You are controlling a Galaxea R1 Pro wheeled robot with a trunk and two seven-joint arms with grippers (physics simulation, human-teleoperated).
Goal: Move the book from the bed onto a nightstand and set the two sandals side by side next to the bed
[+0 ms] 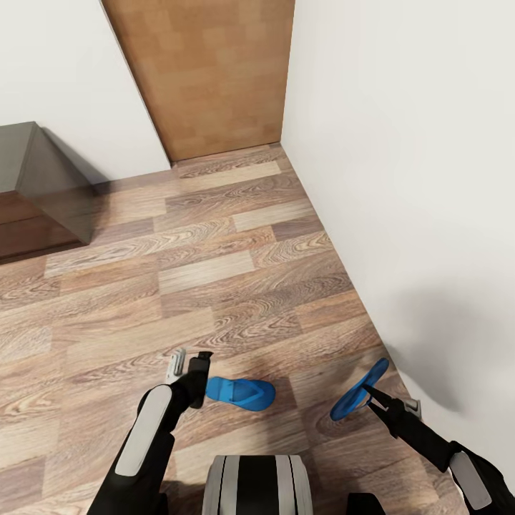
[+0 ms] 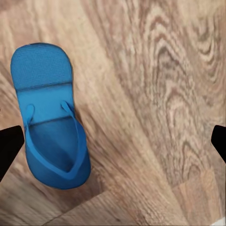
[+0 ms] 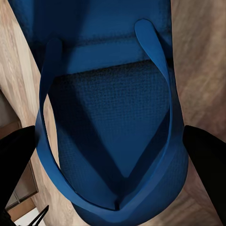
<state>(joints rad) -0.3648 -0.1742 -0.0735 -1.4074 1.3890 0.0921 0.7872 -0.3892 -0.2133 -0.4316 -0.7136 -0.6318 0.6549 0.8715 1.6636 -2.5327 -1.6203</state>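
Observation:
One bright blue sandal point(image 1: 239, 392) lies flat on the wood-plank floor just ahead of my base, also seen strap-up as the sandal point(image 2: 47, 117). My left gripper point(image 1: 190, 362) hovers beside its heel end, open, with the fingers point(image 2: 9, 150) spread wide and nothing between them. The second sandal point(image 1: 357, 390) hangs tilted off the floor near the right wall, with my right gripper point(image 1: 368, 390) holding it across its width. Up close, this sandal point(image 3: 113, 122) spans the gap between the two dark fingers point(image 3: 207, 165). The bed and the book are out of view.
A white wall point(image 1: 415, 179) runs close along my right arm. A plain brown door point(image 1: 207, 71) stands in the far corner. A dark glossy cabinet point(image 1: 36, 193) sits against the left wall. Open plank floor point(image 1: 200, 257) stretches ahead of my base point(image 1: 257, 486).

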